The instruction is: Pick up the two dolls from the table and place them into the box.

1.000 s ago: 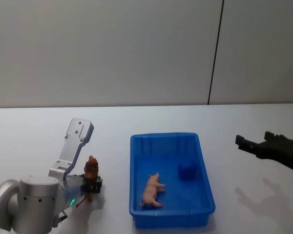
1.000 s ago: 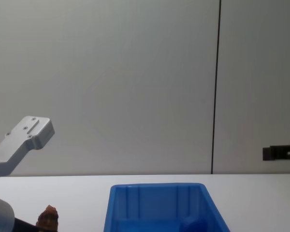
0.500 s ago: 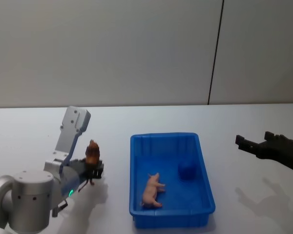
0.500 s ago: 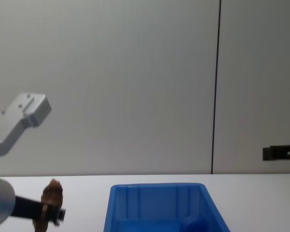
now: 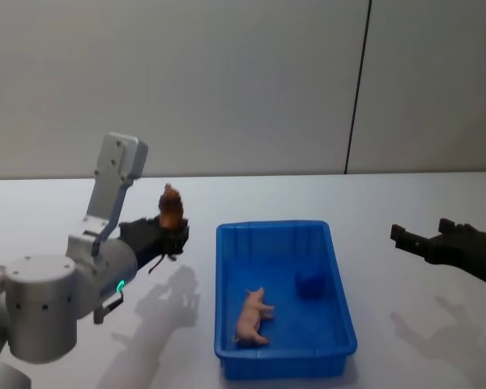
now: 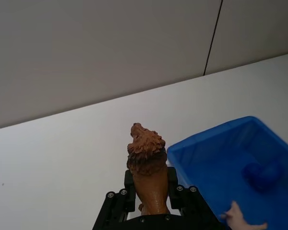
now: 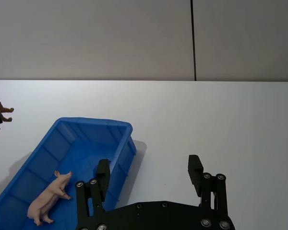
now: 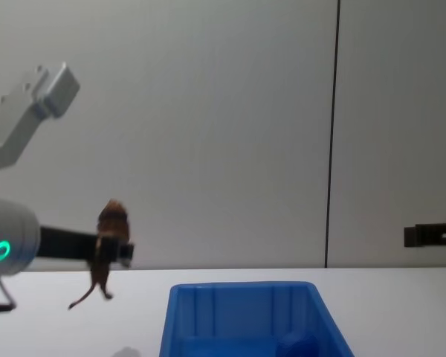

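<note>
Two dolls in the box, a third held in the air

Left of centre in the head view, the left pincer (image 5: 172, 232) is clenched on the reddish-brown lion doll (image 5: 171, 207), which stands upright between its black fingers (image 6: 119, 203) and hangs clear above the white counter (image 5: 65, 211). The doll sits just left of the blue box (image 5: 338, 304), near its upper left corner, and is not over it. From the chest view it shows at middle left, legs and tail dangling well above the counter, with the box rim at the bottom centre.

Inside the box the pale pink pig doll (image 5: 253, 317) lies on its side in the lower left part of the floor, and the rounded blue doll (image 5: 309, 283) rests apart from it, toward the right wall.

At the right edge of the head view the right pincer (image 5: 425, 237) hovers above the counter, well apart from the box; its jaws stand released with nothing between them
</note>
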